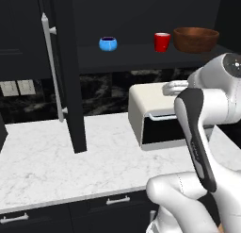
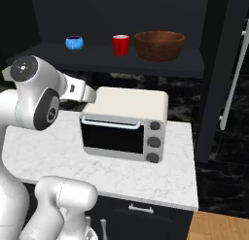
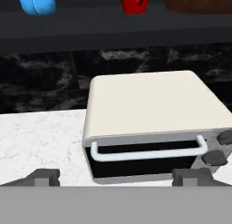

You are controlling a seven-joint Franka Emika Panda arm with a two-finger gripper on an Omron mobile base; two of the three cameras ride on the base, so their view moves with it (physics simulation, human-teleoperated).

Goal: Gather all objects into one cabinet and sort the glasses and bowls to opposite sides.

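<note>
Hand view first: the gripper [image 3: 116,177] hangs above the white marble counter [image 3: 41,132], its two dark fingertips [image 3: 43,177] spread wide, one at each side of the frame, holding nothing and touching nothing, with the cream toaster oven [image 3: 149,109] just ahead between them. Up on the dark cabinet shelf [image 2: 107,57], the glossy blue bowl [image 2: 74,42] sits alone toward the left, well apart from the red cup [image 2: 120,44], which stands just beside the wide brown wooden bowl [image 2: 159,44] on the right. Plenty of bare shelf lies between blue bowl and cup. From the left base view, the tall matte black cabinet door [image 1: 66,71] stands swung open, its long silver bar handle [image 1: 52,69] facing us, with broad open counter in front of it and left of the oven
</note>
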